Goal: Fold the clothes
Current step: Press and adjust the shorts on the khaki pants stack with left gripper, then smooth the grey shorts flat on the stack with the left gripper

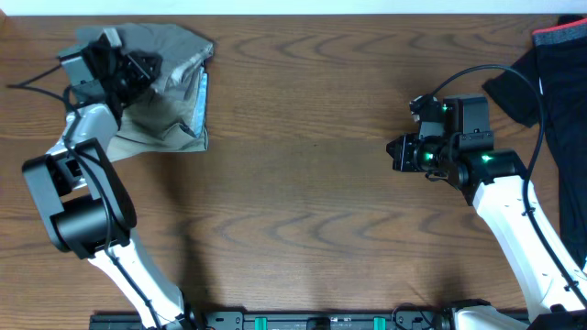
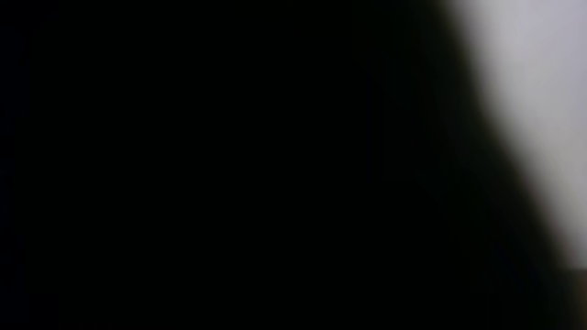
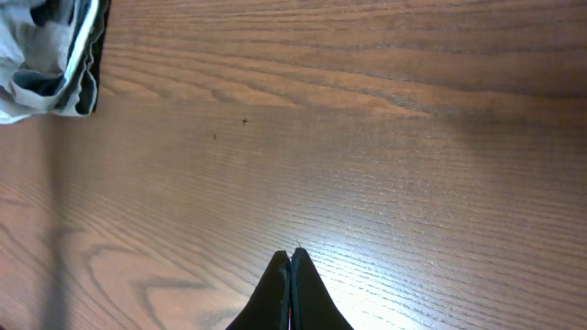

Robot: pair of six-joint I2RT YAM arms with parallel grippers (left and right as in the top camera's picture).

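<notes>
A grey-olive garment [image 1: 170,87] with a pale blue inner edge lies partly folded at the table's far left. Its corner also shows in the right wrist view [image 3: 41,55]. My left gripper [image 1: 139,70] is above the garment's upper part. Its wrist view is almost all black, with a pale blur [image 2: 532,82] at the upper right, so its fingers are hidden. My right gripper [image 3: 291,261] is shut and empty, hovering over bare wood at the right middle [image 1: 397,152], far from the garment.
A black garment [image 1: 559,92] with a red and grey band lies at the far right edge, behind my right arm. A black cable [image 1: 37,88] runs off the left edge by my left arm. The table is brown wood [image 1: 303,211].
</notes>
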